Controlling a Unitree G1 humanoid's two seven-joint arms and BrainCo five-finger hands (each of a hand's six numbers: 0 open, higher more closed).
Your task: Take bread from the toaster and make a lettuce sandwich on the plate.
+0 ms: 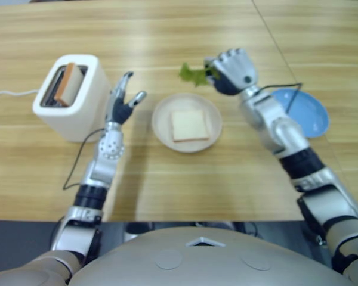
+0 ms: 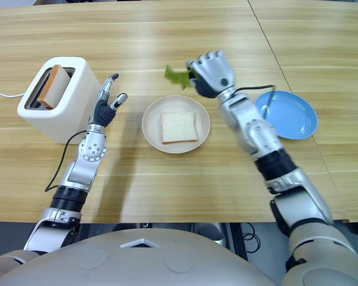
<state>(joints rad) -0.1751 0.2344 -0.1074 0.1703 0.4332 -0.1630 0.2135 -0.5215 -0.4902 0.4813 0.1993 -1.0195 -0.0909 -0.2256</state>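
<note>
A white toaster (image 1: 71, 95) stands at the left of the table with one slice of bread (image 1: 68, 83) sticking up from a slot. A cream plate (image 1: 187, 143) in the middle carries a slice of white bread (image 1: 190, 124) lying flat. My right hand (image 1: 231, 71) hovers just beyond the plate's far right rim, shut on a green lettuce leaf (image 1: 193, 74) that sticks out to its left. My left hand (image 1: 120, 102) stands open between the toaster and the plate, holding nothing.
A blue plate (image 1: 310, 112) lies at the right, partly behind my right forearm. A white cord (image 1: 9, 93) runs left from the toaster. A seam between two table tops (image 1: 274, 42) crosses the far right.
</note>
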